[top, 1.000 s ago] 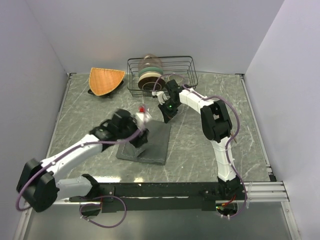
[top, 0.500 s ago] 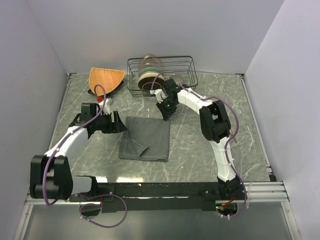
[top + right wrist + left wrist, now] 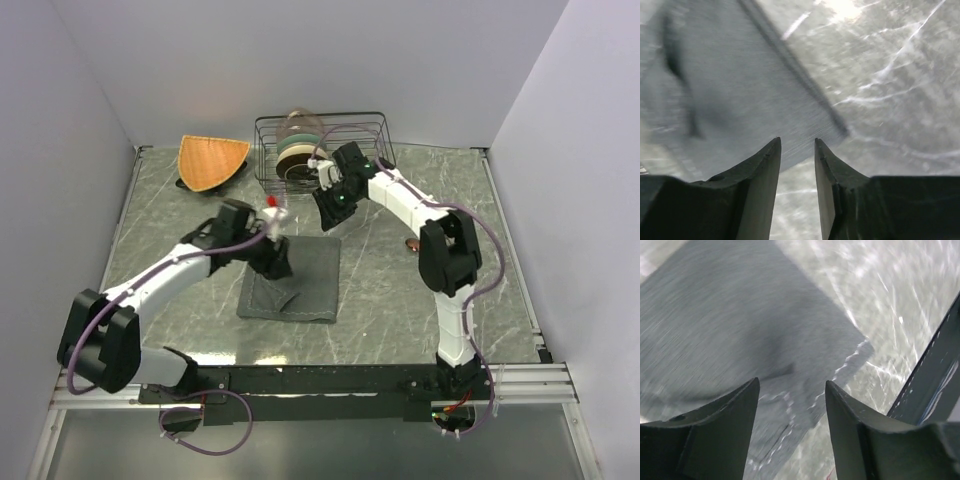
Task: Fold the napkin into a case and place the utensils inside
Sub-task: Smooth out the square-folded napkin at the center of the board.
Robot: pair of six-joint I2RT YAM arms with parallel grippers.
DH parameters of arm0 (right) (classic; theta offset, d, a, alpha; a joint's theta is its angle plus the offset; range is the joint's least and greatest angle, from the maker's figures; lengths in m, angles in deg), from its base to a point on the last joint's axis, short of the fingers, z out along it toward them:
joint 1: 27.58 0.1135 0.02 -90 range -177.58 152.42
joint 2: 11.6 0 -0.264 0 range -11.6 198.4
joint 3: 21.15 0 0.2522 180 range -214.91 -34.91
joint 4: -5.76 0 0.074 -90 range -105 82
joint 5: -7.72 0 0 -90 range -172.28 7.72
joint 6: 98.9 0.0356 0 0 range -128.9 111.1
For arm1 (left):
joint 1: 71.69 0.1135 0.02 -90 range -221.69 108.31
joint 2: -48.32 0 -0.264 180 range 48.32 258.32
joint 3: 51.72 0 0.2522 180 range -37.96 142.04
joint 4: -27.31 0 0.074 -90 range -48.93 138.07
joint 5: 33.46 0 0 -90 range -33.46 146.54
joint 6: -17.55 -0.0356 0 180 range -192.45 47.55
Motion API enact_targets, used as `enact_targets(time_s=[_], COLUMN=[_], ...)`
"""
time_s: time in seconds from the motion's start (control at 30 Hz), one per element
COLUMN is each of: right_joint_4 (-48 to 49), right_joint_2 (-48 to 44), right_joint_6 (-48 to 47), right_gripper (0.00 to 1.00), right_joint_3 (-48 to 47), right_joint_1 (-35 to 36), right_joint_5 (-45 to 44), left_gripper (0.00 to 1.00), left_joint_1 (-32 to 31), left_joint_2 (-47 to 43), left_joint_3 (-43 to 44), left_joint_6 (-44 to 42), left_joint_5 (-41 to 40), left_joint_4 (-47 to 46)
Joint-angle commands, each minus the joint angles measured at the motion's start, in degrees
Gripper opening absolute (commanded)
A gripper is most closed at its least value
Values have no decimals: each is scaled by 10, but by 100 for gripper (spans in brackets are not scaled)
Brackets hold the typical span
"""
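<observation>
- The napkin (image 3: 305,275) lies in the middle of the tabletop (image 3: 390,300), already folded over.
- My left jaws gape wide, empty, over its left edge.
- My right jaws, narrowly parted and empty, hang above its far right corner, probably to pinch it.

Surface: grey-green marbled table (image 3: 500,260) | Centre: dark grey napkin (image 3: 310,280) folded flat, with a small crease near its front-left corner (that edge looks rumpled in the left wrist view) | Rear centre: black wire rack (image 3: 375,140) holding upright dishes | Rear left: orange woven fan-shaped mat (image 3: 212,160) | Right: small brown object (image 3: 408,243), too small to identify
</observation>
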Motion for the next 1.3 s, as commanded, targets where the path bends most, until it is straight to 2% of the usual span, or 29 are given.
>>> enact_targets(time_s=[0.0, 0.2, 0.43, 0.6, 0.87, 0.97, 1.03, 1.07, 1.17, 1.27], right_joint_4=[-12, 14, 99, 98, 75, 68, 61, 58, 54, 41], right_joint_2=[-48, -75, -74, -55, -18, -9, -1, 3, 12, 6], right_joint_6=[72, 144, 244, 234, 209, 197, 183, 178, 155, 138], right_gripper=[38, 31, 29, 28, 27, 27, 27, 27, 29, 33], right_joint_3=[39, 151, 230, 230, 219, 208, 188, 180, 145, 112], right_joint_1=[-25, -49, -45, -20, -6, 0, 3, 6, 17, 24], right_joint_5=[47, 127, 221, 181, 91, 64, 50, 48, 34, 61], left_gripper=[62, 62, 61, 60, 60, 62, 63, 63, 68, 71], left_joint_1=[-76, -162, -198, -198, -197, -183, -145, -123, -1, 51], left_joint_2=[36, 94, 138, 119, 12, -30, -60, -75, -133, -125], left_joint_3=[39, 50, 47, 39, -33, -50, -57, -58, -36, 6], left_joint_6=[-76, -117, -138, -128, -91, -80, -90, -96, -127, -162], left_joint_5=[-100, -204, -285, -319, -372, -363, -351, -337, -275, -220], left_joint_4=[27, 25, 32, 64, 136, 166, 172, 174, 164, 165])
